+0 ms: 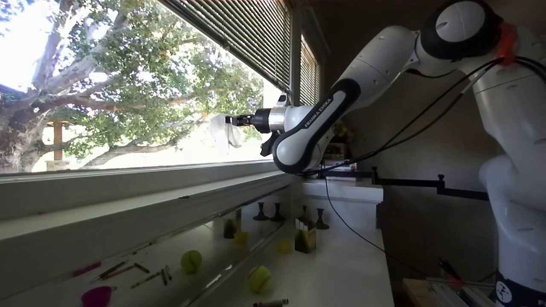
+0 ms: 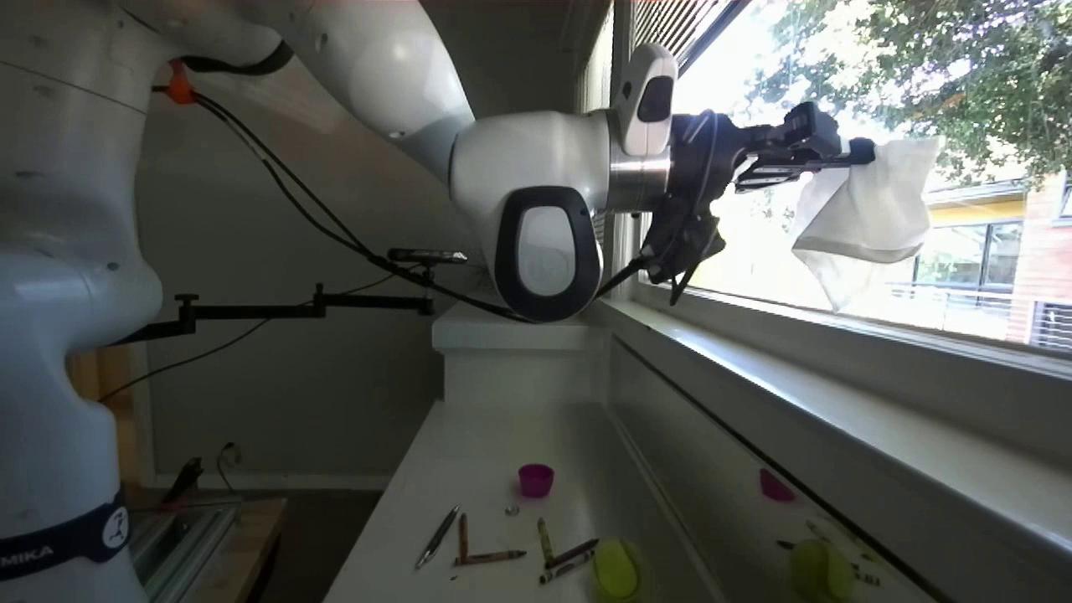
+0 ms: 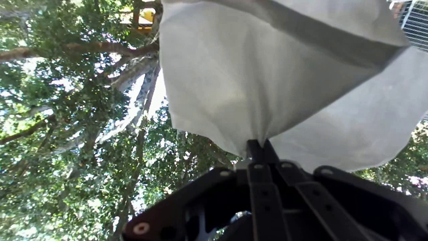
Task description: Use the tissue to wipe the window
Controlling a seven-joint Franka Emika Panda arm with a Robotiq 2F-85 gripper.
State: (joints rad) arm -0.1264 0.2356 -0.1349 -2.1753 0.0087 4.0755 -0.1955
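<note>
Tissue (image 3: 214,73), white, thin and creased, hangs from the pincer (image 3: 263,145), whose tips are pressed together on it; in the wrist view its folds gather at that pinch and fan outward. In an exterior view the loose part droops below the tips and ends in a downward corner. It is in front of the window (image 1: 170,119), higher than the sill (image 1: 106,208); whether it touches the window cannot be told. Through the window show a tree (image 1: 38,81) with thick spreading branches and part of a brick building (image 2: 1041,264), while dark slatted blinds (image 1: 256,38) cover the upper part. The pale arm (image 1: 375,64) holds the pincer roughly level in both exterior views, and black cables (image 1: 381,148) run beneath it.

Below the sill, a glossy panel (image 2: 678,461) mirrors things on the white worktop (image 2: 494,435). There a magenta cup (image 2: 536,481) stands near a silver pen (image 2: 437,538) and several crayons (image 2: 492,558), two of them forming an L. A yellow-green ball (image 1: 259,279) rests near the panel; farther along, a yellow cup (image 1: 283,246) stands just beside a box (image 1: 305,241) of thin pale sticks (image 1: 305,223), with dark candlesticks (image 1: 321,221) close by.
</note>
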